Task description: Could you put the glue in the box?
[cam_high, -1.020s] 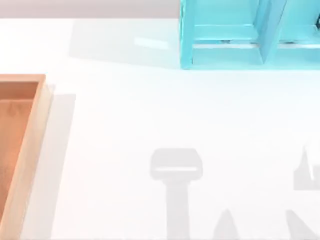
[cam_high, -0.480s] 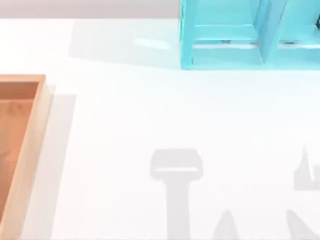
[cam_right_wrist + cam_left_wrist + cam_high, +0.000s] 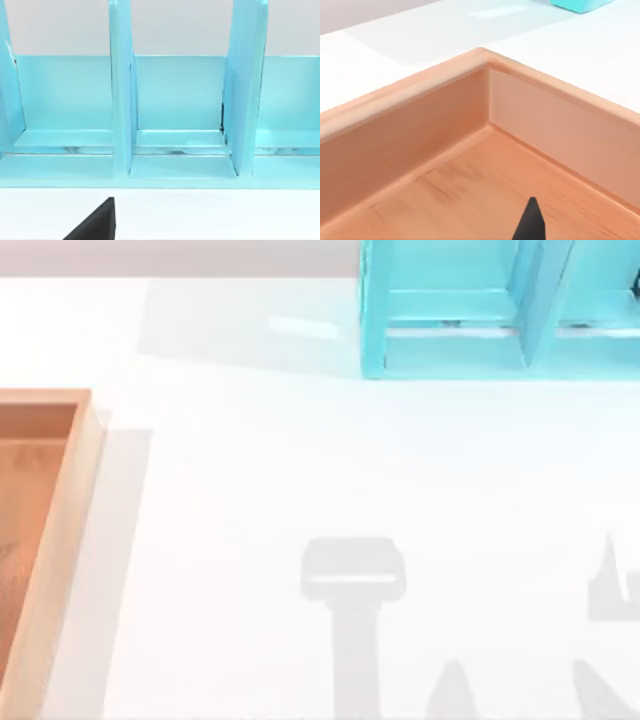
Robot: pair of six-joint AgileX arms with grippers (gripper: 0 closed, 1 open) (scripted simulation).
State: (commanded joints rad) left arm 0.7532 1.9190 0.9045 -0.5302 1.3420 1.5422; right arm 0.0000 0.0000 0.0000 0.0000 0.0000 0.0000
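**Wooden tray at the left edge, cyan shelf at the top, arms seen only as fingertips**

In the top view, the large shallow wooden box [image 3: 60, 540] with light tan walls and an orange-brown floor sits at the left edge of the frame, cut off by that edge and by the bottom. A cyan blue shelf unit [image 3: 470, 330] with upright dividers stands at the upper right, cut off by the top and right edges. The white table [image 3: 300, 460] lies bare between them, and grey shadows fall across its lower middle and lower right.

The left wrist view looks into an inside corner of the box [image 3: 470, 165]; a single dark pointed fingertip of the left gripper [image 3: 531, 222] pokes in at the bottom of the frame over the floor. Whether that gripper is open or closed cannot be told.

The right wrist view faces the shelf unit's compartments [image 3: 175, 110] across a strip of table. A dark finger of the right gripper [image 3: 97, 222] enters at the lower left; its state cannot be told either.
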